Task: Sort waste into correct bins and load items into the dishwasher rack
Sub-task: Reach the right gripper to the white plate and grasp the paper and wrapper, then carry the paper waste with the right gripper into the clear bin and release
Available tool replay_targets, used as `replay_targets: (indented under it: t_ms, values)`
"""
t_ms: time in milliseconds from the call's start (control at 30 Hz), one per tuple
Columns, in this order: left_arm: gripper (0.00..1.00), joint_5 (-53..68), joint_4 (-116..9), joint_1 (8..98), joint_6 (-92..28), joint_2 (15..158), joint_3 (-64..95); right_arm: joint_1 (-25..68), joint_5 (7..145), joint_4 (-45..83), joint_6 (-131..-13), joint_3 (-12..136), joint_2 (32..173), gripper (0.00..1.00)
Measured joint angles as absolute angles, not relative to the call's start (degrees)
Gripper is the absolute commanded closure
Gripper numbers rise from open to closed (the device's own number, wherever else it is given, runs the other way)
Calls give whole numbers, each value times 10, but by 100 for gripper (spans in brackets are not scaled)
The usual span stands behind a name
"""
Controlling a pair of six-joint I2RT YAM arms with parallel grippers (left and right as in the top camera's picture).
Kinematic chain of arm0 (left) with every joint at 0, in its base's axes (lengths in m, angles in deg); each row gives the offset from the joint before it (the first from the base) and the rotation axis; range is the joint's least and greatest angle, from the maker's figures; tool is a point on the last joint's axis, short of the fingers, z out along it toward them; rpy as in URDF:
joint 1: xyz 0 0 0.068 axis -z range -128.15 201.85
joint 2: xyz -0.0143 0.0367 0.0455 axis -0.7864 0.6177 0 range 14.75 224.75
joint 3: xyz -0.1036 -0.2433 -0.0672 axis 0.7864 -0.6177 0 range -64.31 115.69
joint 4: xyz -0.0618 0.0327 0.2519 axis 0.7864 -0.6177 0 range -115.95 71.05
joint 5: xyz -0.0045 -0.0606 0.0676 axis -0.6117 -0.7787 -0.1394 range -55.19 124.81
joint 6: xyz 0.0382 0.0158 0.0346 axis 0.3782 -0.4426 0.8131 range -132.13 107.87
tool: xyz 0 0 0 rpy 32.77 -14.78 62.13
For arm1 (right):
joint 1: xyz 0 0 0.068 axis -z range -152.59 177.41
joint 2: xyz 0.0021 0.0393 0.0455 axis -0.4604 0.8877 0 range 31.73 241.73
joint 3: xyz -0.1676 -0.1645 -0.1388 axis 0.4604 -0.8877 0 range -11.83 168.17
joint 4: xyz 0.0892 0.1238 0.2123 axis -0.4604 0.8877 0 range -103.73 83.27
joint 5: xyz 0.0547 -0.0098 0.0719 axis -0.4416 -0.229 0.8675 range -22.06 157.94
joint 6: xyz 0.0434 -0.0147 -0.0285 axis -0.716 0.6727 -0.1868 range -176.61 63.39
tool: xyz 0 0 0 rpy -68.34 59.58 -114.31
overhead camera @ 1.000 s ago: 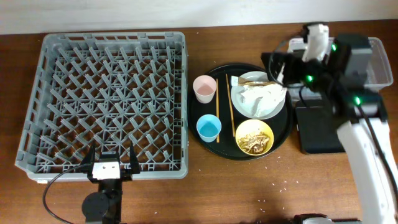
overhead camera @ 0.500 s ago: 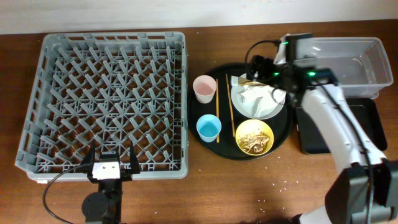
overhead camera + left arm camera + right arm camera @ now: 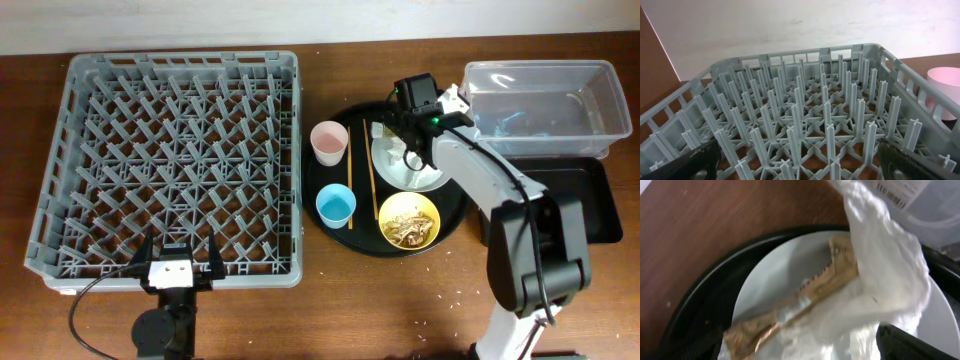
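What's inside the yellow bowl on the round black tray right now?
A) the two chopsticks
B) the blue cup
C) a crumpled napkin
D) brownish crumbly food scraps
D: the overhead view shows the yellow bowl holding only brownish food scraps, with nothing else in it.

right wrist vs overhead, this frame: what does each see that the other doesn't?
Right wrist only: the wrapper in plain sight, lying on the plate against the napkin, and a barcode label on the tub.
Overhead only: rack, pink cup, blue cup, chopsticks, bowl of scraps, flat black tray.
Both: plate, round tray and tub, though overhead the right arm covers much of the plate.
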State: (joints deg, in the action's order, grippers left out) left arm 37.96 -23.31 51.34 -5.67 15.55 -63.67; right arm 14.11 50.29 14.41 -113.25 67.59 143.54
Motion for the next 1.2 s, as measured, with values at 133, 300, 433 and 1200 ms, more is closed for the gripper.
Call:
replay_targets:
  t_ms: [133, 300, 433, 1200]
  values:
    - [0, 380, -233, 513, -57, 156, -637, 143, 497, 123, -1134, 676, 1446, 2]
    - [1, 380, -233, 513, -56, 156, -637, 143, 497, 122, -1134, 676, 1470, 2]
    - [1, 380, -233, 513, -56, 156, -637, 143, 497, 126, -1134, 676, 1492, 0]
    - [0, 380, -233, 513, -56, 156, -637, 143, 535, 226, -890, 710, 1498, 96]
